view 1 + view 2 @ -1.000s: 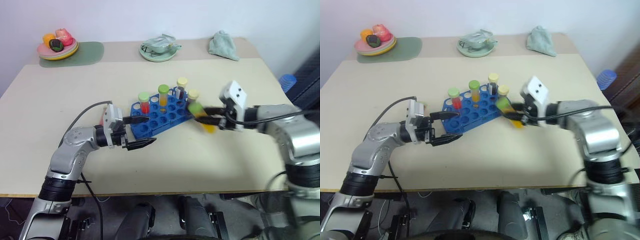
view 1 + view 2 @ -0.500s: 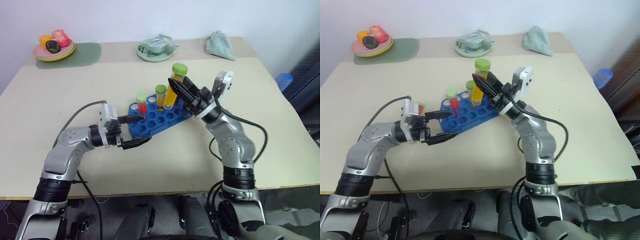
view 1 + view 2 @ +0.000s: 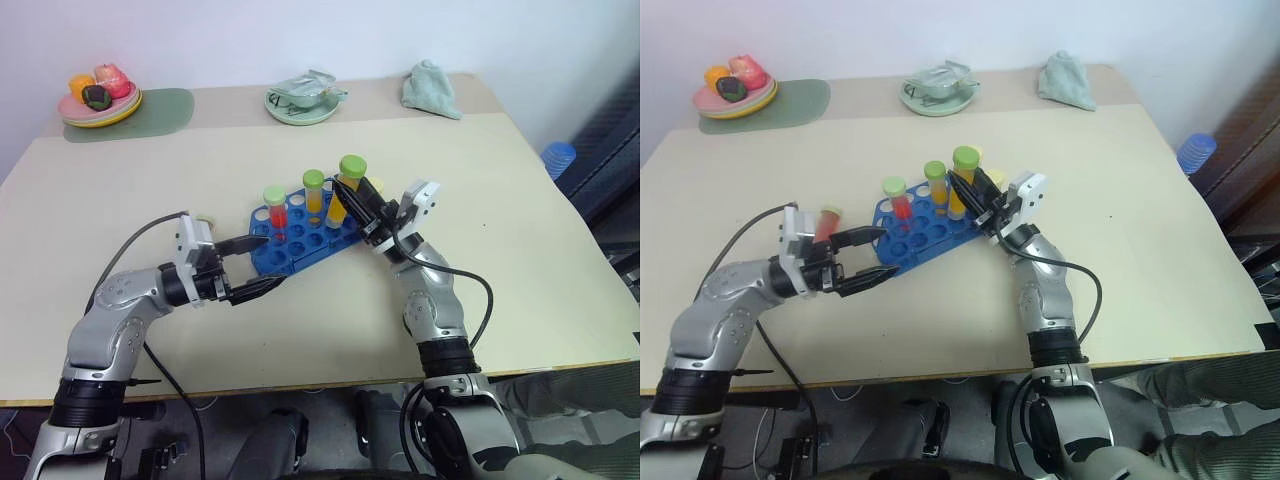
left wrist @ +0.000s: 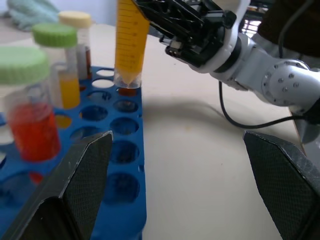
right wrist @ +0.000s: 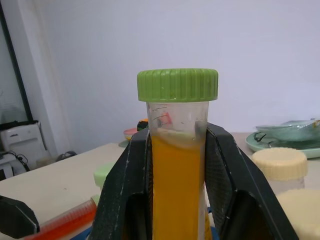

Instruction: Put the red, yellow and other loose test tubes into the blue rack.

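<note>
here, right end effector [image 3: 358, 197] tight around yellow tube [image 3: 341, 195]; left end effector [image 3: 258, 265] wide; markings unreadable

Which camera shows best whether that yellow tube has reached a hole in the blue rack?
The left wrist view: the yellow tube has its tip at a hole of the blue rack. The right wrist view shows its cap and liquid between the right gripper fingers; the head views show it small.

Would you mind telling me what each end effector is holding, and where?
Right end effector grips the yellow tube by its upper body, below the cap. Left end effector holds nothing.
</note>
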